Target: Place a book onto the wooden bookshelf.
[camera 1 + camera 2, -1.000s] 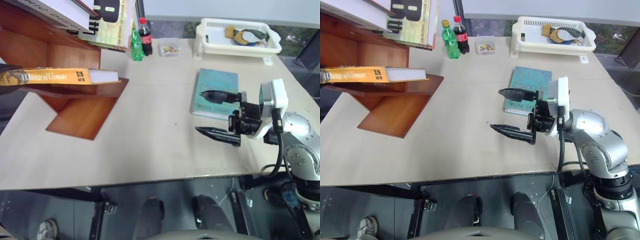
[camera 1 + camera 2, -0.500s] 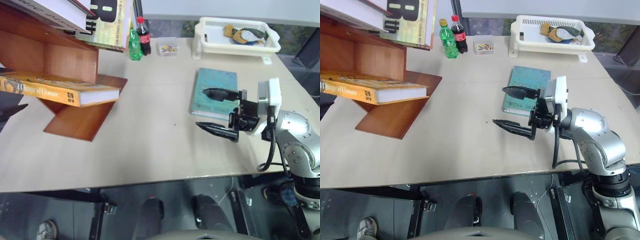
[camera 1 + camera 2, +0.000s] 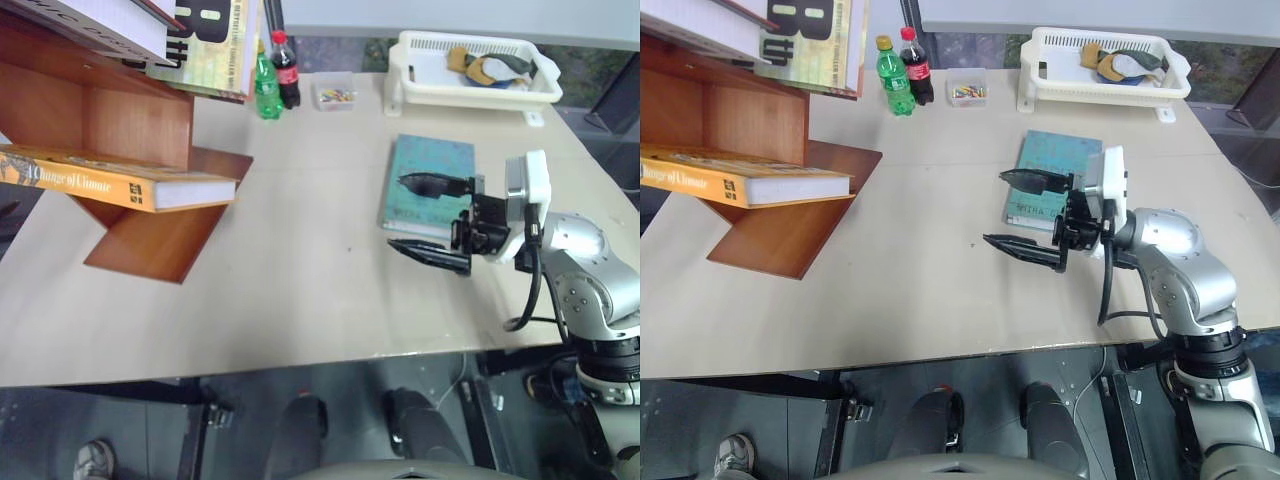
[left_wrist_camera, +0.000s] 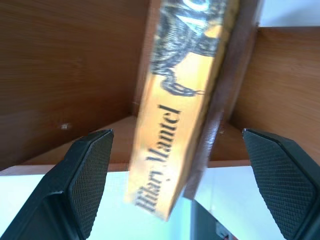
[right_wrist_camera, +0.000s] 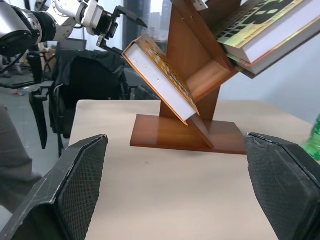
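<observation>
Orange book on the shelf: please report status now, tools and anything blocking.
Left tool open, clear of the book. Right tool open, empty, above the table. Book lying on wooden bookshelf board, tilted. Nothing blocking.

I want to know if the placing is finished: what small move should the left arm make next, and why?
Probably draw the left gripper straight back from the wooden bookshelf. The book already lies on a slanted board, and the left fingers stand wide apart on either side of its spine without touching it, so only clearing away remains.
</observation>
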`<action>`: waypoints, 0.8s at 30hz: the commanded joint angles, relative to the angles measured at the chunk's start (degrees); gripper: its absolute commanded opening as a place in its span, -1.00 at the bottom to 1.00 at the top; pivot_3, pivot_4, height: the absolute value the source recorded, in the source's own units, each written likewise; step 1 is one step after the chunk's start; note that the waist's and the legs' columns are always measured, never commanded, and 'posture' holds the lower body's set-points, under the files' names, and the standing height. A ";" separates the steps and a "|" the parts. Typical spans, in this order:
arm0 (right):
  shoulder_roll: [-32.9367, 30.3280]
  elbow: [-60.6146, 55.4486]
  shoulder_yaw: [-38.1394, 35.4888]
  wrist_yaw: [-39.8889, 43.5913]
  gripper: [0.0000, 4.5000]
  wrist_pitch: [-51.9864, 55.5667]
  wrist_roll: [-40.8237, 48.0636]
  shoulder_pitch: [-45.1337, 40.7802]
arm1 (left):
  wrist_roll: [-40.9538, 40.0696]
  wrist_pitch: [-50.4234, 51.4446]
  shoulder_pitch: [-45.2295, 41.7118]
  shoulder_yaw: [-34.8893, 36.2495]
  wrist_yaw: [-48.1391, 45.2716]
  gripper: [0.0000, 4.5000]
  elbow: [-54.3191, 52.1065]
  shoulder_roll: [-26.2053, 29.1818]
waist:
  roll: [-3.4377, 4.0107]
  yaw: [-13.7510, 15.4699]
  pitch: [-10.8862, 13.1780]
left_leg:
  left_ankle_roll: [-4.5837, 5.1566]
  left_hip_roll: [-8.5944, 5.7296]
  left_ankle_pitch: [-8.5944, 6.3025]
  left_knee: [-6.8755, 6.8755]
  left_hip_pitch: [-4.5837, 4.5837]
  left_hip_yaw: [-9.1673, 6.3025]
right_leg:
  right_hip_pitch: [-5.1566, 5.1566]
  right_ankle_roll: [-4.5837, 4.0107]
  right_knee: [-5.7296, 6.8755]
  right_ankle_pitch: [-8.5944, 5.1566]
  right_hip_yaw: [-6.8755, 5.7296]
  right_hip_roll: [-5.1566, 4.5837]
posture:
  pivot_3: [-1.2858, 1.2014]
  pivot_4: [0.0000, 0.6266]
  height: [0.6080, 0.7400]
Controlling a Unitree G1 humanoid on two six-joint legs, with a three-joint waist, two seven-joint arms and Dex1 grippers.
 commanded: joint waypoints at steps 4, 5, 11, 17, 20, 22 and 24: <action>0.39 1.78 -0.32 2.06 1.00 -1.94 -0.73 -1.88 | -8.92 1.99 9.54 10.74 0.31 0.96 -13.15 -1.99 | 0.05 -0.08 0.03 | 0.00 0.02 0.00 -0.01 0.00 0.03 | -0.01 0.00 -0.01 0.00 0.02 -0.01 | 0.03 -0.52 1.00; 0.24 2.00 -0.39 2.25 1.00 -1.99 -0.86 -1.76 | -10.50 4.11 13.05 13.04 1.02 0.96 -18.61 -3.97 | 0.06 -0.06 0.04 | 0.00 0.02 0.00 -0.03 0.00 0.05 | -0.02 -0.01 -0.01 0.00 0.03 -0.02 | 0.03 -0.52 1.00; -1.62 1.88 -1.69 2.36 1.00 -1.89 -1.25 -0.19 | -14.56 26.78 32.44 19.55 16.62 0.07 -62.80 -20.17 | 0.06 -0.06 0.06 | -0.02 0.29 -0.01 -0.05 0.04 0.21 | -0.02 -0.01 -0.04 0.01 0.04 -0.14 | 0.03 -0.52 1.00; -3.25 0.26 -2.96 1.72 1.00 -1.19 -1.26 1.35 | -14.04 40.16 38.93 14.84 26.29 -0.96 -85.85 -29.25 | 0.07 -0.12 0.05 | -0.02 0.09 -0.01 -0.05 0.14 0.18 | 0.01 -0.01 -0.02 0.01 0.07 -0.05 | 0.03 -0.52 1.00; -4.40 -0.94 -3.86 0.94 1.00 -0.69 -1.02 2.26 | -11.96 42.93 40.62 9.13 29.16 -0.98 -92.09 -34.78 | 0.15 -0.15 0.06 | -0.02 0.09 -0.01 -0.06 0.17 0.17 | 0.00 -0.01 0.00 0.01 0.09 0.00 | 0.03 -0.52 1.00; -4.99 -1.74 -4.26 0.26 1.00 -0.36 -0.86 2.66 | -9.79 43.77 40.43 5.21 30.79 -0.98 -94.11 -38.22 | 0.10 -0.14 0.06 | -0.02 0.08 -0.01 -0.06 0.16 0.20 | 0.01 -0.01 -0.01 0.01 0.12 0.00 | 0.03 -0.52 1.00; -5.52 -2.88 -4.75 -0.65 1.00 0.30 -0.66 3.03 | -5.74 45.87 40.66 -0.42 33.25 -0.98 -94.19 -42.47 | 0.11 -0.11 0.04 | -0.02 0.04 -0.01 -0.05 0.14 0.18 | 0.01 -0.01 -0.02 0.01 0.13 0.00 | 0.03 -0.52 1.00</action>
